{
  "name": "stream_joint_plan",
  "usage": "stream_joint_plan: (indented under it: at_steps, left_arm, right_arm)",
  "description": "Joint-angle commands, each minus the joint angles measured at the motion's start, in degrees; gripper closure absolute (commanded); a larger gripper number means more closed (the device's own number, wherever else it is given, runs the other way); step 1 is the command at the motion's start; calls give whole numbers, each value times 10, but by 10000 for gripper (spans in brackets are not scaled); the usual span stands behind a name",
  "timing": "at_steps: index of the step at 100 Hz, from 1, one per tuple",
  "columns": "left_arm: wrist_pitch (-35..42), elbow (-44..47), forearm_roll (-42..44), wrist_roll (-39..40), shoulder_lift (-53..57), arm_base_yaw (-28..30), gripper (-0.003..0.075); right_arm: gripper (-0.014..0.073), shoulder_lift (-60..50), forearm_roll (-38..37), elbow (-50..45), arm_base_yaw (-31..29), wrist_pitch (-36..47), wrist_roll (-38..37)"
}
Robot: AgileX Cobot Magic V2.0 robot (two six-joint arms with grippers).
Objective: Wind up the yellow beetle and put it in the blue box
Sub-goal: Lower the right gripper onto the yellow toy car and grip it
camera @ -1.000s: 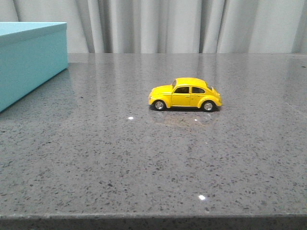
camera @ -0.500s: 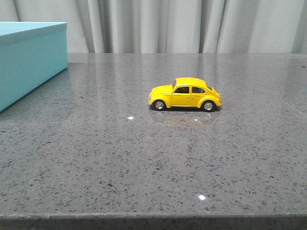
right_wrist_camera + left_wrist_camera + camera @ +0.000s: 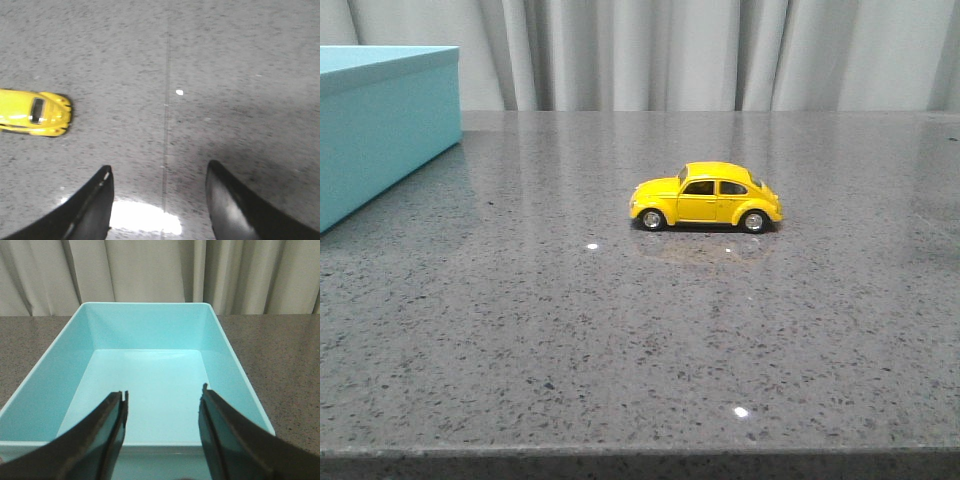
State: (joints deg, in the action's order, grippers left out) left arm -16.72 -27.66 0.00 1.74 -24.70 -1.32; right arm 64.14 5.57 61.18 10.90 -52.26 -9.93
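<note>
The yellow beetle [image 3: 706, 197] stands on its wheels on the grey speckled table, a little right of centre, nose to the left. It also shows in the right wrist view [image 3: 33, 113], off to one side of my right gripper [image 3: 159, 170], which is open and empty above bare table. The blue box [image 3: 380, 115] stands at the far left, open on top. In the left wrist view its empty inside [image 3: 145, 385] lies right before my left gripper [image 3: 164, 394], which is open and empty over the box's near wall. Neither gripper shows in the front view.
The grey speckled table [image 3: 620, 330] has its front edge near the bottom of the front view. Grey curtains [image 3: 700, 50] hang behind the table's far edge. A thin seam line [image 3: 166, 100] runs across the tabletop in the right wrist view.
</note>
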Motion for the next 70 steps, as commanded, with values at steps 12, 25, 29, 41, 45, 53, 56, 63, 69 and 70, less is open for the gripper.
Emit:
stream_joint_plan:
  at_steps: [12,25,29,41,45,53,56,63,69,70]
  left_arm:
    - [51,-21,-7,3,-7,-3,384]
    - [51,-21,-7,3,-7,-3,384]
    - [51,-21,-7,3,-7,-3,384]
    - [51,-21,-7,3,-7,-3,384]
    - [51,-21,-7,3,-7,-3,384]
    - [51,-21,-7,3,-7,-3,384]
    - [51,-21,-7,3,-7,-3,384]
    - [53,-21,-7,3,-7,-3,384]
    - [54,-21,-7,3,-7,-3,384]
    - [54,-21,-7,3,-7,-3,384]
  right_arm:
    - [167,92,-3,94,61,-24,-30]
    - [167,147,-6,139,99,-45,-52]
    - [167,164,-7,153,111,-47,-58]
    - [148,203,-8,192,139,-53,-71]
    - [127,216,-8,206,148,-56,-79]
    - [102,236,-8,230,160,-69,-100]
    - [103,243,-8,241,163,-74,-111]
    - [104,261,-9,259,169,-83,-130]
    - [104,274,-9,270,174,-88,-145]
    - [104,275,-9,271,175,-88,-148]
